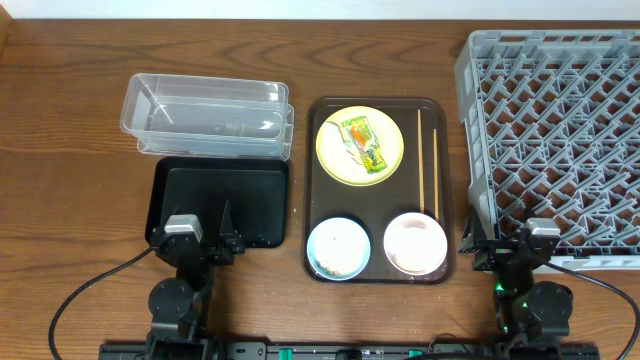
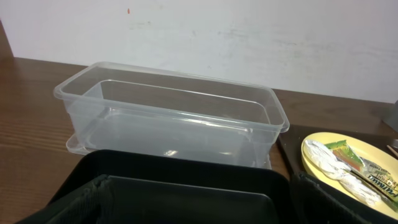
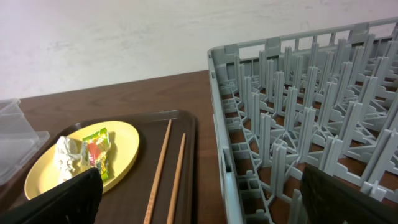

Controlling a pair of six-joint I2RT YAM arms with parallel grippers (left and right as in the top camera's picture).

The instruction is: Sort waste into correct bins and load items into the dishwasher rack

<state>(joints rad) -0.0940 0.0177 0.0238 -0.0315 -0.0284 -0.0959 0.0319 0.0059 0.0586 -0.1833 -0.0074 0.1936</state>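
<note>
**Both grippers wide apart and empty at the desk's near edge; waste and dishes untouched**

Left gripper (image 1: 205, 236): jaws apart, nothing between them, over the near edge of the black tray (image 1: 222, 192). In its wrist view the fingers (image 2: 59, 205) are dark blurs cut off by the bottom corners and blend into the tray, so the tray's outline is hard to read there.

Right gripper (image 1: 512, 248): jaws apart, empty, at the near left corner of the dishwasher rack (image 1: 560, 130). Both arm bases are cut off by the overhead's bottom edge.

The clear tub (image 1: 205, 100) sits just behind the black tray, toward the desk's (image 1: 70, 150) far edge. The rack runs off the overhead's right edge.

The brown serving tray (image 1: 375, 205) is mid-desk, between the bins and the rack.
- Yellow plate (image 1: 335, 150) in its far left corner, with the wrapper (image 1: 365, 143) and white paper bits on it.
- Chopsticks (image 1: 421, 160) along its right edge.
- Blue bowl (image 1: 338, 248) in the near left corner. Its inside looks speckled; I can't tell with what.
- Pinkish-white bowl (image 1: 414, 243) in the near right corner.

Only the overhead shows the bowls. The left wrist view cuts the plate off at its right edge. The right wrist view shows the plate, chopsticks and rack pegs, plus only a corner of the tub.
</note>
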